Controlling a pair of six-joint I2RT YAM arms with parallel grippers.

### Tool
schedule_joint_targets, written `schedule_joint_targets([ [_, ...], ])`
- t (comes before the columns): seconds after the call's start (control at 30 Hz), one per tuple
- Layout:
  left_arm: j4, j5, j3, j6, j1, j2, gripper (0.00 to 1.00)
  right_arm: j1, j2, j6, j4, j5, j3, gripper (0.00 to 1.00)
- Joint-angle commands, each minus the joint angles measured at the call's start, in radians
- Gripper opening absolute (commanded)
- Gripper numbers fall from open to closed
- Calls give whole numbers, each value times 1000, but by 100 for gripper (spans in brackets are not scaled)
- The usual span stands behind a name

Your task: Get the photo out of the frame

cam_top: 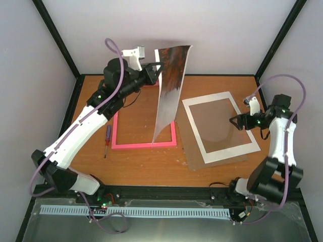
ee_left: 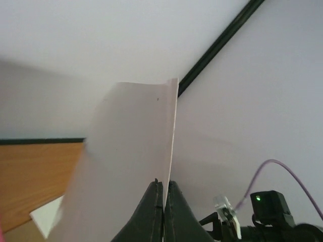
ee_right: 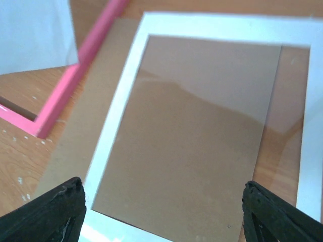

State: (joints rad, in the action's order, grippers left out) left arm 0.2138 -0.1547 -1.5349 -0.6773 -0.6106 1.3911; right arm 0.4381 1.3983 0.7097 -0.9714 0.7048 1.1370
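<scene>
A small enclosure is shown from above, with pale grey walls (cam_top: 166, 30) and black corner struts (cam_top: 55, 35). An orange-brown wooden surface (cam_top: 141, 161) fills the floor, and two white robot arms are bolted at its near edge.

The photo (cam_top: 169, 96) is held nearly upright over the middle of the surface, slightly curved. Its upper end is mottled dark red and black, fading to pale grey-white at the lower end. In the left wrist view its back (ee_left: 126, 166) is seen as plain and pale. Its lower end reaches down to the right part of the frame (cam_top: 144, 145), a thin bright pink rectangle lying flat and open; whether the two touch cannot be told.

To the right, a white mat (cam_top: 198, 133) lies flat on a brown board (cam_top: 219, 126), which is seen through the mat's opening. A small red-handled screwdriver (cam_top: 107, 136) lies just left of the frame.

The left end effector (cam_top: 157, 65) is raised near the back wall, its fingers (ee_left: 154, 212) pinched onto the photo's left edge, near the top. The right end effector (cam_top: 233, 121) is held above the mat's right side, spread wide and gripping nothing.
</scene>
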Motion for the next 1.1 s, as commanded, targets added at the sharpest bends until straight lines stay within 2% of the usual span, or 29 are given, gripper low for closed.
schedule_joint_targets([
  [0.0,-32,-131,-136,45,-5,114,1,5,-185,-55,-32,129,-18,83],
  [0.23,-45,-232,-444,48,-102,380,1,5,-349,-8,-232,363,135,83],
  [0.4,-43,-336,-709,-13,-157,559,1,5,-438,-148,-182,357,195,83],
  [0.53,-123,-399,-777,-101,-177,614,1,5,-481,-225,-174,379,253,82],
  [0.67,-191,-379,-697,-158,-176,580,1,5,-511,-258,-169,437,299,82],
  [0.8,-230,-273,-495,-213,-160,504,1,5,-531,-289,-112,452,258,82],
  [0.93,-407,-207,-135,-324,-129,436,1,5,-520,-302,-42,424,153,82],
  [1.07,-609,-231,142,-447,-84,459,1,4,-486,-297,38,419,19,81],
])
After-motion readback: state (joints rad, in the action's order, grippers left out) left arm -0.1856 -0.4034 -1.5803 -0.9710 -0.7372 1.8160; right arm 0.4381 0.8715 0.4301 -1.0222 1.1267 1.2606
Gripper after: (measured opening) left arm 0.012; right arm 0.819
